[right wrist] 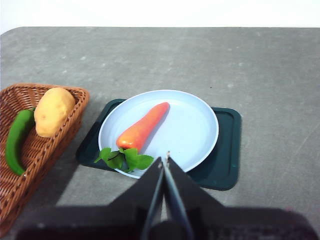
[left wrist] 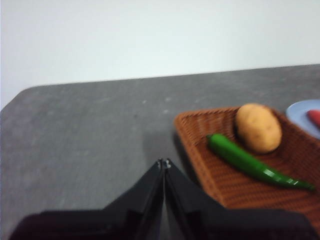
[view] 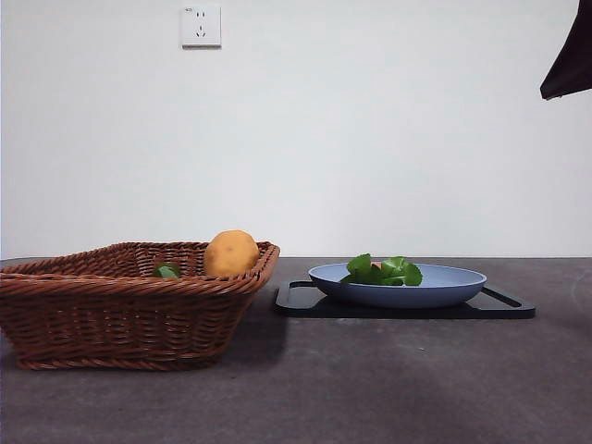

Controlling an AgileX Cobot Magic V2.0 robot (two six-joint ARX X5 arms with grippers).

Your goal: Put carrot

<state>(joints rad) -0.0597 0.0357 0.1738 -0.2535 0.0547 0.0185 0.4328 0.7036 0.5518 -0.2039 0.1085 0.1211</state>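
On the blue plate [right wrist: 195, 125], over the dark tray [right wrist: 227, 150], the carrot [right wrist: 142, 127] is seen lying. Both end effectors are pressed together. It could probably be knocked off if pushed.

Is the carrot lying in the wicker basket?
No, the carrot lies on the blue plate; the basket holds other items.
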